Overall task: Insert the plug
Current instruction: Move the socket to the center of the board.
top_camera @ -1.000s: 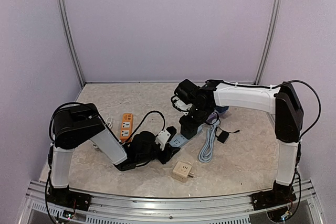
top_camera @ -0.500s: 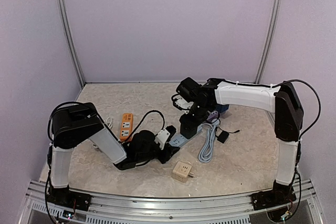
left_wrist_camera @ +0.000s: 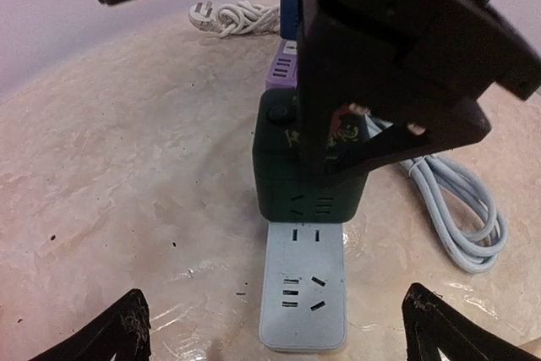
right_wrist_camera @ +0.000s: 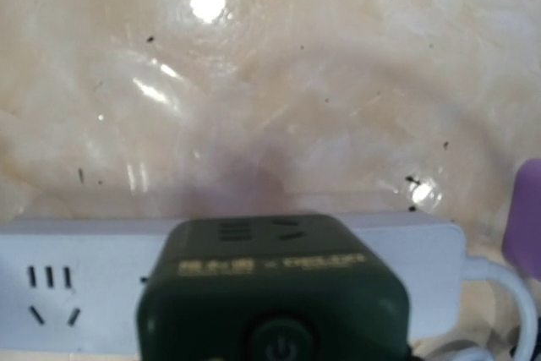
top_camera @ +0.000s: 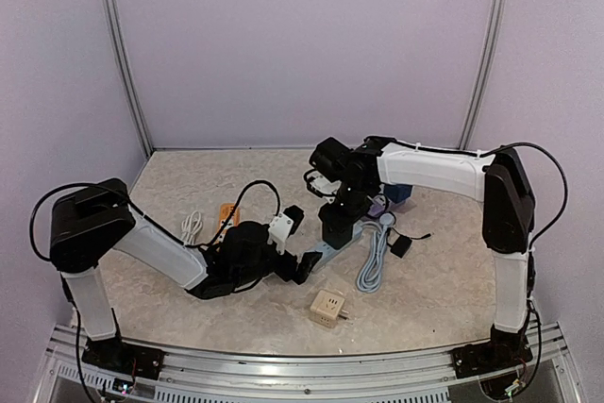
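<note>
1. Plug (top_camera: pixel 334 233), a dark green cube, sat on the pale power strip (top_camera: pixel 318 255) near the middle of the desk (top_camera: pixel 444 280), seen from above. The right pincer (top_camera: pixel 338 219) was down on it. The left pincer (top_camera: pixel 302 243) lay just beside the strip's near end, fingers spread wide and holding nothing. Compared with a second before, the left arm's elbow had swung out to the left and lower. Its fingers had parted further, and the arm now hid most of the orange strip (top_camera: pixel 226 212). The right arm had barely shifted. A beige cube adapter (top_camera: pixel 327 307) lay apart, nearer the bases, and a coiled grey cable (top_camera: pixel 374 257) lay right of the pale strip.
2. From the left wrist, its own fingertips (left_wrist_camera: pixel 127 327) showed at the two bottom corners, far apart, with the strip's free sockets between them. The plug stood upright on the strip's far part, and the right pincer's black fingers were clamped on its upper sides. Beyond it were a purple block (left_wrist_camera: pixel 283 69) and a white cord (left_wrist_camera: pixel 232 16).
3. From the right wrist, the plug filled the bottom centre, seated on the strip that ran across the view, with free sockets to its left.
</note>
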Controlling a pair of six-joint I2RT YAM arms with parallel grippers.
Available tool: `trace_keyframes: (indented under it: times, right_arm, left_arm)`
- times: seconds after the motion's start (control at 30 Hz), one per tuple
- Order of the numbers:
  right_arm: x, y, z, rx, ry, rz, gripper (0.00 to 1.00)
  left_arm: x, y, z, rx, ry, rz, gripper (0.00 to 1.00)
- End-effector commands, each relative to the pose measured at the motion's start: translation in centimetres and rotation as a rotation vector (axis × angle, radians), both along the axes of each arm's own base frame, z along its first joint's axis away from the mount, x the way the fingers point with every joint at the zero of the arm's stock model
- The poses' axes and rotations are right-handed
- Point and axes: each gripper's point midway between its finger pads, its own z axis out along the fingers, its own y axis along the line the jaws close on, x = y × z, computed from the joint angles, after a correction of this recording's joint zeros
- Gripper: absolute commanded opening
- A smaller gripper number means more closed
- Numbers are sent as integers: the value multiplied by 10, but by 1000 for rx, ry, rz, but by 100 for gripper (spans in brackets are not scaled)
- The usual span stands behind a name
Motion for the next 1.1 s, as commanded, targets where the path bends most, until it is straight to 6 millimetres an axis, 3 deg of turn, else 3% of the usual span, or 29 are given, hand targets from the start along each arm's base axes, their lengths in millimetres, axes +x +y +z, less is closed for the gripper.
trace_keyframes:
  times: [0.0, 0.07, 0.3, 0.57, 0.87, 0.93, 1.07]
  right_arm:
    - [7, 21, -31, 10, 48, 20, 12]
    - [24, 31, -14, 50, 7, 15, 12]
    - [72, 66, 35, 170, -94, 24, 11]
    - [91, 104, 72, 330, -160, 79, 11]
    - [134, 88, 113, 346, -363, -20, 13]
    - [150, 71, 107, 295, -391, -76, 14]
    - [177, 27, 74, 230, -342, -204, 15]
  left_arm:
    - [-3, 26, 20, 41, -30, 132, 99]
    - [-7, 33, 33, 34, -55, 148, 99]
    - [-11, 46, 44, 31, -80, 178, 99]
    - [-12, 50, 44, 34, -94, 198, 99]
    - [-12, 55, 48, 22, -102, 215, 99]
    - [-13, 55, 48, 21, -99, 213, 99]
    - [-15, 56, 52, 20, -103, 213, 99]
